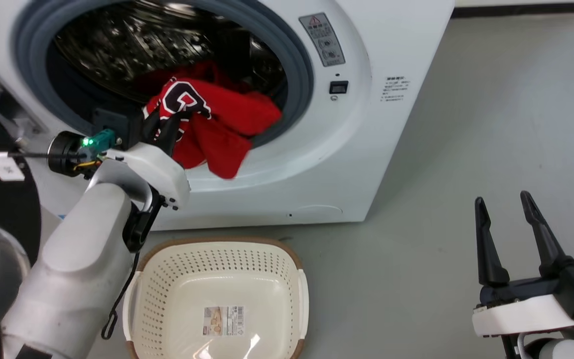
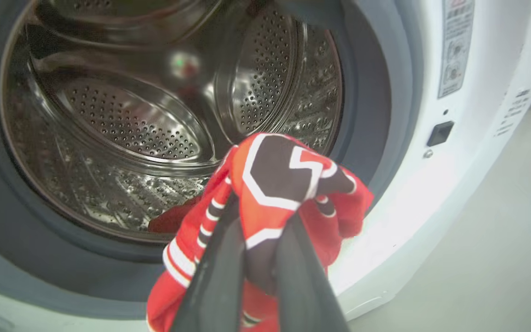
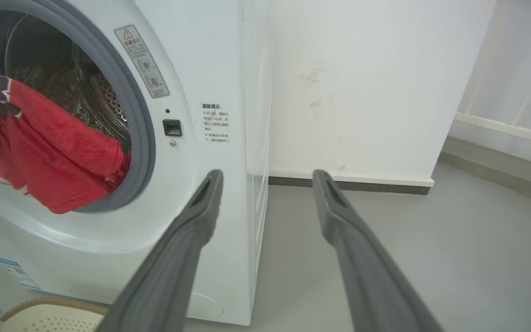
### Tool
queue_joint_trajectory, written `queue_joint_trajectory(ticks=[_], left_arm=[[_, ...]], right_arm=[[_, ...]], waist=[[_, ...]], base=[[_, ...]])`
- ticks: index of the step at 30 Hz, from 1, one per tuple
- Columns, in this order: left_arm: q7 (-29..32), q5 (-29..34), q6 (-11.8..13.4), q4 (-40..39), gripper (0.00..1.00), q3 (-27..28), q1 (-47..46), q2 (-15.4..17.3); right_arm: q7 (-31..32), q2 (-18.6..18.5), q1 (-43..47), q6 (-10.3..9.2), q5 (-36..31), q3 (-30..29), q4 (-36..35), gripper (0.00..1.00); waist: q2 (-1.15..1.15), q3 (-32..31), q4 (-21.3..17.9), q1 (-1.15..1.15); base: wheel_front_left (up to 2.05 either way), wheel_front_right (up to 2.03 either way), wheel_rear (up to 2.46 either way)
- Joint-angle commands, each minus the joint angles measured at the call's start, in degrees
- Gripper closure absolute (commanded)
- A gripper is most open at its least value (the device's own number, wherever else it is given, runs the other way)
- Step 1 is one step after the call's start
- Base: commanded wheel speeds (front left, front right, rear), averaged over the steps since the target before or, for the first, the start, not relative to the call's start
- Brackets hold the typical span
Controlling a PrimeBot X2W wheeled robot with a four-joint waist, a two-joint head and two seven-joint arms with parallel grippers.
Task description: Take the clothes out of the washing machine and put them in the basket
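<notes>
1. I am clamping the left gripper (image 1: 167, 127) on the clothes (image 1: 222, 132), which are draping over the washing machine (image 1: 396, 45) lip.
2. The basket (image 1: 217, 243) is sitting nearer, directly below them; the right gripper (image 1: 508, 202) is idling well right, fingers apart.

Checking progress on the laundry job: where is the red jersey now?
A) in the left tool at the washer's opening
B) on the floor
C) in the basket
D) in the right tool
A: the left tool is shut on the jersey at the porthole of the washing machine; the basket holds no clothes.
</notes>
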Motion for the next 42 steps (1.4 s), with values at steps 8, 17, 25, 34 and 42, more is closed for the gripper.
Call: queue_joint_trajectory(ticks=[8,17,25,34,42], left_arm=[[0.37,-0.22,5.74,-18.78,1.00,1.75,9.66,5.09],[4.05,0.31,13.08,-40.69,1.00,4.23,19.60,12.51],[5.82,1.08,17.48,-52.71,1.00,5.99,24.80,16.18],[7.03,1.29,19.24,-57.90,1.00,4.48,29.90,17.45],[6.41,-0.55,18.28,-54.28,1.00,1.10,34.82,15.59]], right_arm=[[-0.14,0.02,2.83,-0.04,-0.30,0.28,0.36,0.00],[-0.14,0.01,4.07,-0.04,-0.22,0.29,0.71,0.00],[-0.14,0.01,4.34,-0.04,0.09,0.24,1.29,0.00],[-0.14,0.01,3.61,-0.04,0.10,0.19,1.19,0.00],[-0.14,0.01,1.32,-0.04,0.07,-0.61,0.79,0.00]], waist=[[0.00,-4.64,2.73,0.01],[0.00,-5.96,3.05,0.01],[0.00,-6.50,3.37,0.01],[0.00,-5.36,3.10,0.01],[0.00,-0.50,3.11,0.01]], base=[[0.00,0.00,0.00],[0.00,0.00,0.00],[0.00,0.00,0.00],[0.00,0.00,0.00],[0.00,0.00,0.00]])
